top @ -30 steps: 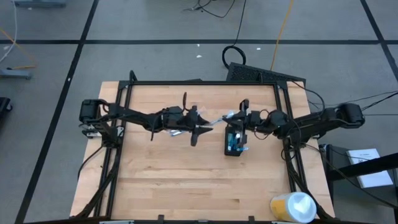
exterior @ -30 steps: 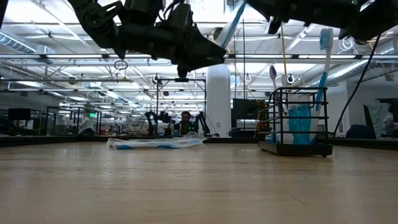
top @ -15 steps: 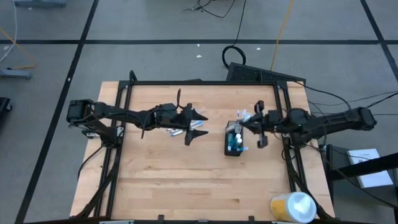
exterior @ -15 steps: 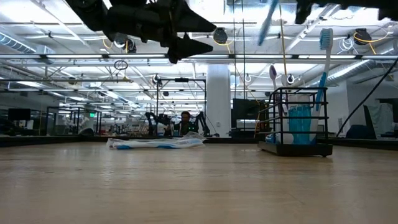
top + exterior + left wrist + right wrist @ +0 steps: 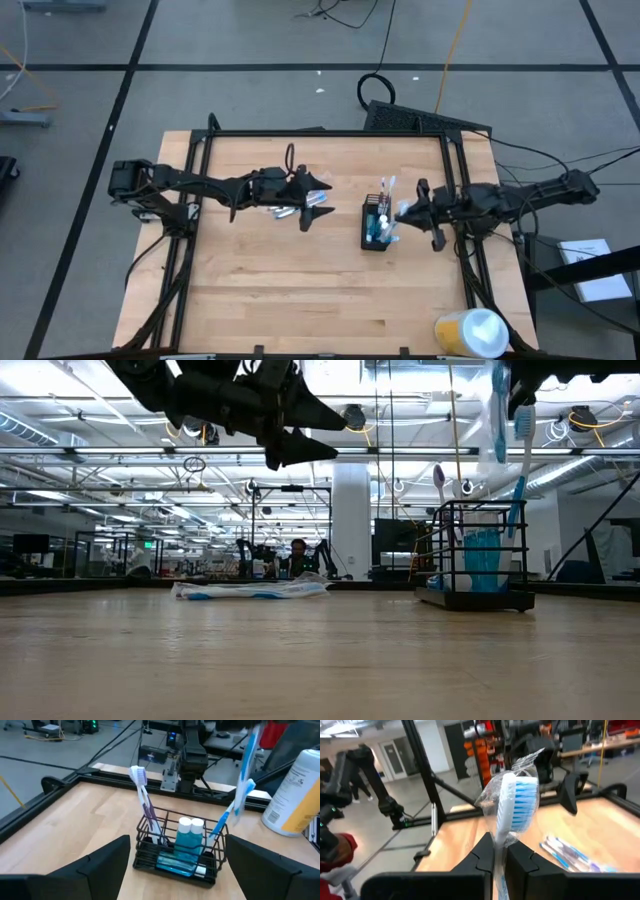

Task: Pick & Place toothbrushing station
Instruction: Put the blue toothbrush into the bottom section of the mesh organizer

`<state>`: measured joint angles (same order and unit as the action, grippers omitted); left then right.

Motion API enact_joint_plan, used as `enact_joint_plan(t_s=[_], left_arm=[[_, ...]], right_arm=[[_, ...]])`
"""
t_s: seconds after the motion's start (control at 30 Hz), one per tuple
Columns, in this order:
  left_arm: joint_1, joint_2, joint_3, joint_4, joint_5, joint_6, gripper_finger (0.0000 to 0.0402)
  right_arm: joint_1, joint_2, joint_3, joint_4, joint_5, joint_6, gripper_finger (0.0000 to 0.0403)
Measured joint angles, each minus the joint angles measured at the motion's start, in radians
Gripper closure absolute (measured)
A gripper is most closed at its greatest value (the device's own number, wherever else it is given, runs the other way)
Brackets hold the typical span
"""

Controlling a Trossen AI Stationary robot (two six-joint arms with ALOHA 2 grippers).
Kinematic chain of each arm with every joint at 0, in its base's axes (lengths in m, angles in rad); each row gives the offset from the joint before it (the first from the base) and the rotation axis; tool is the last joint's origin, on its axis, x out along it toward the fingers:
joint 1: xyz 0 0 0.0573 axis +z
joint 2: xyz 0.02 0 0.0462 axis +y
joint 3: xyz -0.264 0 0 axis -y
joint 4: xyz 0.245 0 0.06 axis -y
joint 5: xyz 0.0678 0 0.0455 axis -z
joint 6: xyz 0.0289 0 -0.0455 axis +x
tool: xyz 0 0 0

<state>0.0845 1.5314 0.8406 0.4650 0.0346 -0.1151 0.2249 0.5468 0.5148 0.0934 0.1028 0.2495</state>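
Step in hand: insertion. The right tool [image 5: 408,211] is clamped on a wrapped toothbrush [image 5: 512,802] above the wire-mesh cup [image 5: 376,227], toward the table's right edge. Next: lower, release. Left tool [image 5: 318,203] hovers mid-table, fingers apart. Cup holds three toothbrushes, two tubes [image 5: 190,835].

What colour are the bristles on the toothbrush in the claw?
Blue and white bristles, clearest in the right wrist view.
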Motion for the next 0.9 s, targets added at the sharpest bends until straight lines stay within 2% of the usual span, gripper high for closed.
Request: enact_joint_plan(t_s=[0.23, 0.47, 0.67, 0.9], left_arm=[[0.0, 0.0, 0.0, 0.001, -0.009, 0.0, 0.0085], [0.0, 0.0, 0.0, 0.0, -0.009, 0.0, 0.0076], [0.0, 0.0, 0.0, -0.007, -0.009, 0.0, 0.0085], [0.0, 0.0, 0.0, -0.007, -0.009, 0.0, 0.0091]], right_arm=[[0.0, 0.084, 0.0, -0.003, 0.003, 0.001, 0.0393], [0.0, 0.155, -0.004, 0.019, 0.005, -0.003, 0.0393], [0.007, 0.156, -0.058, 0.089, 0.061, -0.04, 0.0393], [0.007, 0.118, -0.076, 0.118, 0.053, -0.058, 0.0393]])
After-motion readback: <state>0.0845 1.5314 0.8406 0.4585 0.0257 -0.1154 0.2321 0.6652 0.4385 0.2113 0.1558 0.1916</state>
